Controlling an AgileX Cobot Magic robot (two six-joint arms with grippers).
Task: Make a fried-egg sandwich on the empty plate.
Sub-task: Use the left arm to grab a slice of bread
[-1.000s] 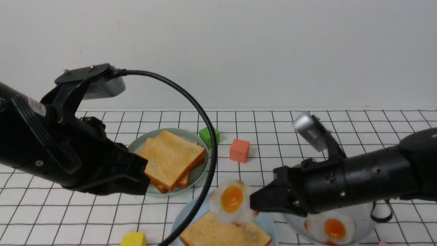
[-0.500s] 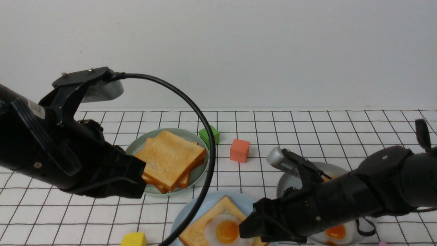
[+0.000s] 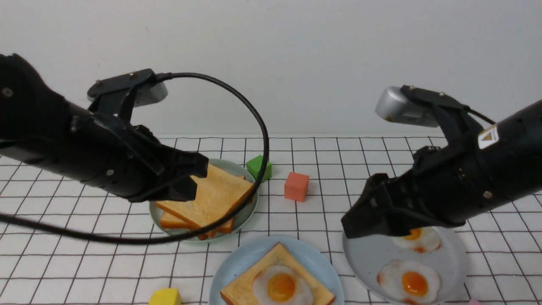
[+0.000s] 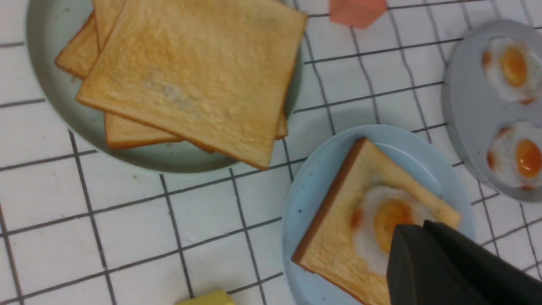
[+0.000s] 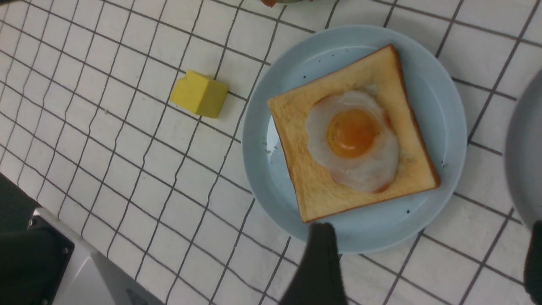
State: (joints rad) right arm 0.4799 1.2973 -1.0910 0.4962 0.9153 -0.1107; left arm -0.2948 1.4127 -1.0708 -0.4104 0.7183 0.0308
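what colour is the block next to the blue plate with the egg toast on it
The block is yellow, clearest in the right wrist view.

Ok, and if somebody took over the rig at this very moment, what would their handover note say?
Left gripper: shut, empty, above the table near the toast stack.
Right gripper: open, empty, raised over the table.
Where things are: one toast slice lies on the light-blue plate with a fried egg on it; more toast slices are stacked on the pale-green plate.
Done: bottom slice and egg placed.
Left: top slice onto the egg.
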